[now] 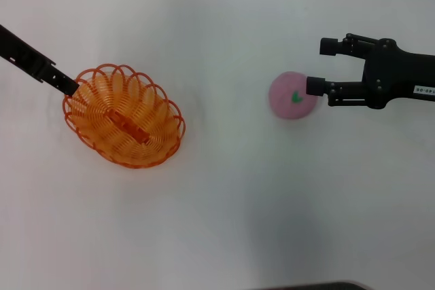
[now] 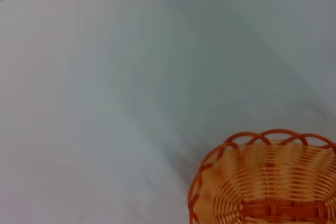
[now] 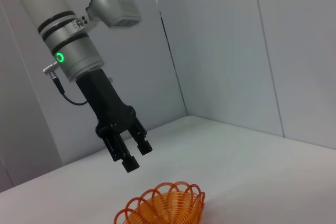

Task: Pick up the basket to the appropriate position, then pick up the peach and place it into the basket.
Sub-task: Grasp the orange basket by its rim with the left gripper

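Reaching in from the frame's right, the right gripper [image 1: 314, 66] is spreading its fingers [image 1: 317, 86] released over the peach [image 1: 292, 96]. At the frame's left, the left gripper [image 1: 68, 88] is sitting at the basket [image 1: 124, 115] rim with fingers released.

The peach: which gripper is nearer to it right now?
The right. The right gripper is open beside the peach, one finger overlapping it in the head view. The left gripper is far off, above the basket's rim.

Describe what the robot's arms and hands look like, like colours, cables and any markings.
The left arm is a light grey cylinder with black bands, a glowing green ring light and a thin black cable. Its left hand is black with two blocky fingers. The right hand is also matte black, with two square-tipped fingers and a small white printed label on its body.
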Robot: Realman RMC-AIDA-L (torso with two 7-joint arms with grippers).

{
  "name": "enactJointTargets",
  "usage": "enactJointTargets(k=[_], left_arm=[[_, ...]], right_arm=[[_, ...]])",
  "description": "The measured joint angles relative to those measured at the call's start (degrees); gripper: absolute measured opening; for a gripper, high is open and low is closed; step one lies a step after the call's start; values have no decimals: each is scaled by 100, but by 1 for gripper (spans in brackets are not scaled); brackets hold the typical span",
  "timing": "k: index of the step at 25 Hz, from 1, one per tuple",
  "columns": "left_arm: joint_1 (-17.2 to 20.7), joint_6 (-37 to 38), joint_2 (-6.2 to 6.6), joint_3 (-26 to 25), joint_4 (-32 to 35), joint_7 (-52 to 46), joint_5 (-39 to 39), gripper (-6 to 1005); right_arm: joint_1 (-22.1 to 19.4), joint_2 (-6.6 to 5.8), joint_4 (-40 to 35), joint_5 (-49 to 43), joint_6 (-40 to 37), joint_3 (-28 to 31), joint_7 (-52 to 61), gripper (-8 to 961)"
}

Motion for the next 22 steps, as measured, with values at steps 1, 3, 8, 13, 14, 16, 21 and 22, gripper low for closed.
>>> enactJointTargets(k=[1,3,8,13,14,16,21,22], left_arm=[[-15,15,6,6,-23,-3,3,786],[-27,29,8,7,-55,-21,7,786],[-34,-16,8,11,-90,-128,15,787],[-78,-158,5,4,-171,-338,19,787],[-89,-207,1,4,-201,-365,20,787],[-120,-325,-10,19,-298,-414,22,787],[-302,-689,-18,24,-789,-435,25,786],[-366,-808,-17,24,-959,-435,26,786]], right_arm=[[2,1,0,0,0,-1,0,939],[19,3,0,1,-4,0,-1,939],[51,22,0,1,5,-21,-1,939],[74,36,0,1,43,-23,-9,939],[74,36,0,1,43,-23,-9,939],[83,37,0,1,64,-29,-10,938],[97,47,0,1,116,-33,-28,939],[105,49,0,1,127,-33,-31,939]])
